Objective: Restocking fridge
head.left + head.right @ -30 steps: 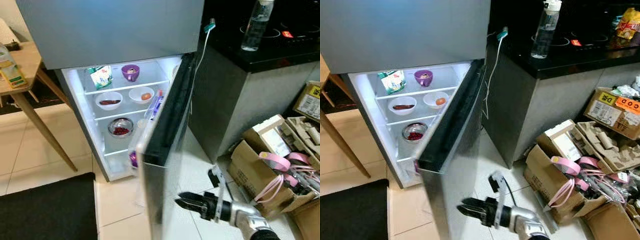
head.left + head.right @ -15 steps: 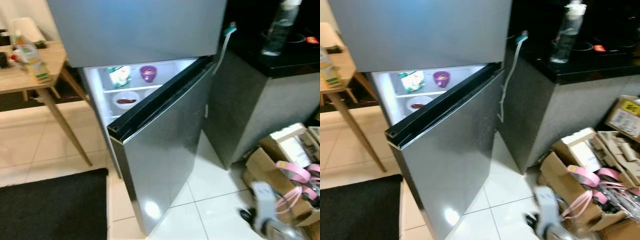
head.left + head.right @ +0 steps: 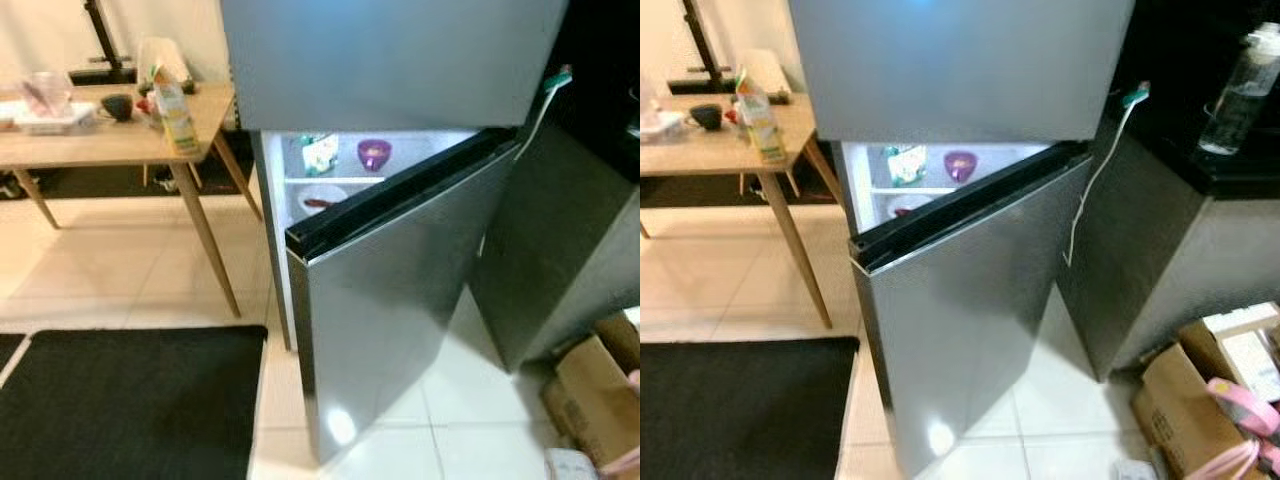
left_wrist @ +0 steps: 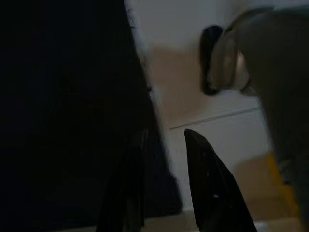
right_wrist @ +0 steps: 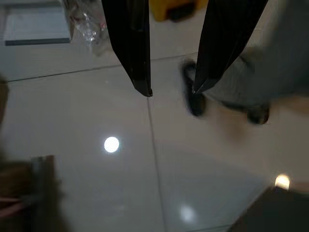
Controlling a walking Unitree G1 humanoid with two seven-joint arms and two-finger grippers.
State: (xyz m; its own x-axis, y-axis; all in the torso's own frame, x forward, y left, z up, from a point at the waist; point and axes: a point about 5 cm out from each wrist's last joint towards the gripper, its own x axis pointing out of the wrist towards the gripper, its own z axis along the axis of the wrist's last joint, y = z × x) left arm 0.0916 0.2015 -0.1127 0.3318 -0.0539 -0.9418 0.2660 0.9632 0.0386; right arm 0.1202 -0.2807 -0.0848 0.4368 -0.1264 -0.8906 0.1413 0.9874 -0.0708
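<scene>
While both arms hang over floor, right gripper [image 5: 171, 92] fingers parted, holding nothing; left gripper [image 4: 164, 137] fingers slightly apart, empty. Black mat [image 3: 130, 400] at 8 o'clock, bare tile beside. Fridge door [image 3: 970, 300] ajar at centre, free edge toward 9 o'clock, long axis upright. Beyond, lit shelves: purple cup [image 3: 960, 163], packet [image 3: 905, 163]. Wooden table [image 3: 110, 145] at 10 o'clock.

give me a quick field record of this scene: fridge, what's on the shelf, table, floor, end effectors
fridge: lower door ajar, interior lit
top shelf: purple cup, green packet
lower shelf: white bowl
table: wooden, on the robot's left, carton on it
floor: pale tiles, black mat
counter: bottle
left end effector: open, over floor
right end effector: open, over tiles
</scene>
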